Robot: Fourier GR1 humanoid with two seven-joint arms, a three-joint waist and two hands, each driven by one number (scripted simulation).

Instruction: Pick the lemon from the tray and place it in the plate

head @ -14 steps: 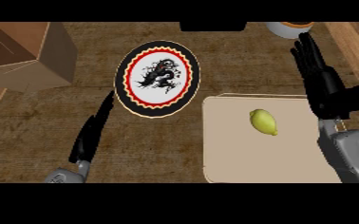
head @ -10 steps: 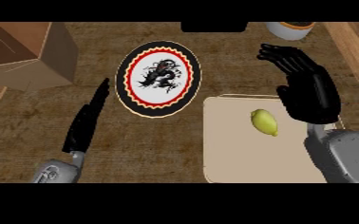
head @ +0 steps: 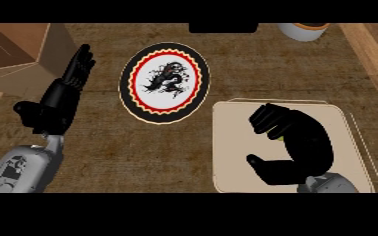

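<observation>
Lemon point(head: 281, 136): only a yellow-green sliver is seen, on the tray point(head: 236, 150), under the curled fingers point(head: 267, 120) of the right hand point(head: 304, 141). Whether it is lifted off the tray cannot be told.

Right hand: placed over the tray's middle, fingers curled over the lemon, thumb wide apart from them, the lemon largely hidden.

Tray: beige, square with rounded corners, set on the counter point(head: 148, 155) at lower right.

Plate point(head: 125, 87): round, black-rimmed with a red and yellow scalloped ring and a dark figure on white; located just left of the tray's upper corner.

Left hand point(head: 59, 105): held at the left edge, fingers point(head: 80, 65) straight and released, nothing grasped.

Brown box point(head: 22, 45): upper left corner.

Cup point(head: 303, 30): noted at the top edge, right.
</observation>
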